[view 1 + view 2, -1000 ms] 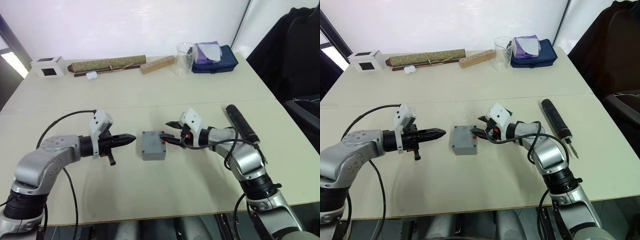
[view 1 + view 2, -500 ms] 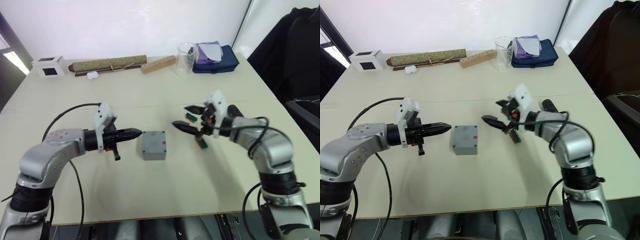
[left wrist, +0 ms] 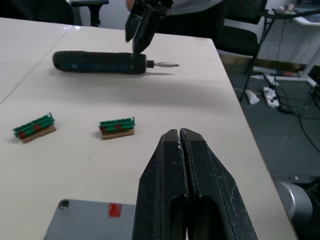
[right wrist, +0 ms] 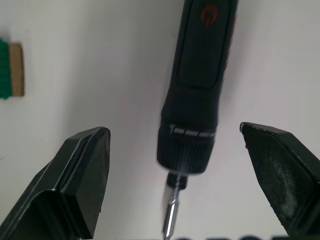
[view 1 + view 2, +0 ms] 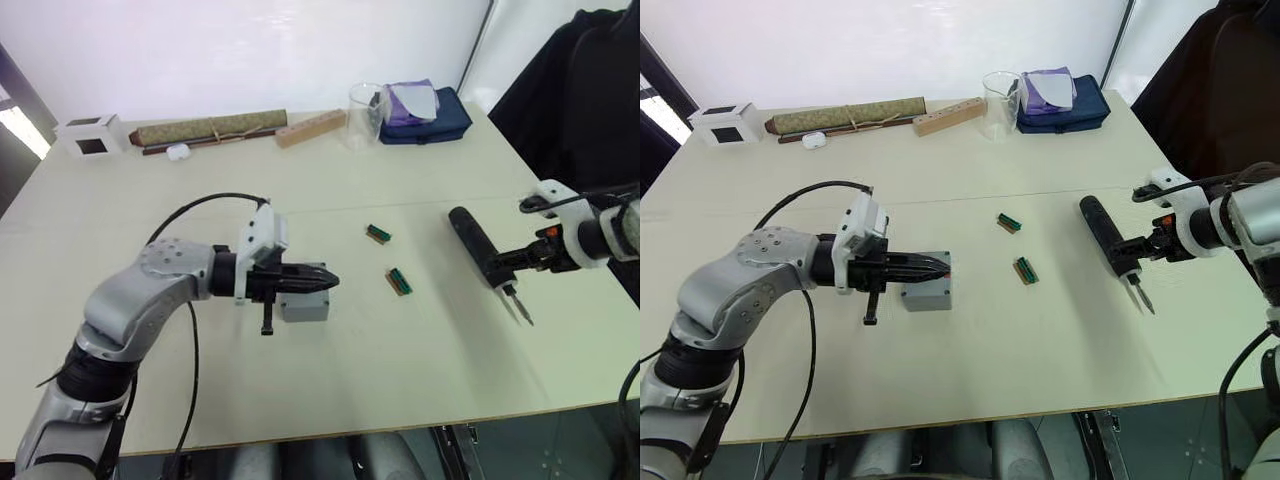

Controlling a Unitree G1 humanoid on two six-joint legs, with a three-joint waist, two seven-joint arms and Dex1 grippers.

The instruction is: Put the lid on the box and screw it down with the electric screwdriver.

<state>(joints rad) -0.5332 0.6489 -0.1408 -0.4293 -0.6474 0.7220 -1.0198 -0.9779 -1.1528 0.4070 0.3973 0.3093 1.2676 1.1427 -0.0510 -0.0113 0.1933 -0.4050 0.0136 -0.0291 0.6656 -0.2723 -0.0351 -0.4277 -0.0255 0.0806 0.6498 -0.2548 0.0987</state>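
left hand (image 3: pixel 180 145) closed over box (image 5: pixel 305 305) | right hand (image 4: pixel 180 190) spread astride electric screwdriver (image 4: pixel 202 85)

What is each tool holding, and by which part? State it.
Nothing is held. The left tool is shut, empty, over the box. The right tool is open, its fingers either side of the screwdriver near the bit end, not gripping.

Along the far edge of the pale tabletop (image 5: pixel 300 400) are lined up a white cube with a dark square opening (image 5: pixel 88 133), a rolled olive mat (image 5: pixel 210 127) with a small white object (image 5: pixel 178 152) just in front of it, a wooden block (image 5: pixel 312 128), a clear beaker (image 5: pixel 366 102) and a dark blue pouch (image 5: pixel 432 113) topped by what appears to be purple cloth (image 5: pixel 410 100). Nearer the middle, two small green-and-brown pieces (image 5: pixel 378 234) (image 5: pixel 400 281) lie flat and apart from each other. A dark garment (image 5: pixel 585 90) is seen beyond the tabletop's right side.
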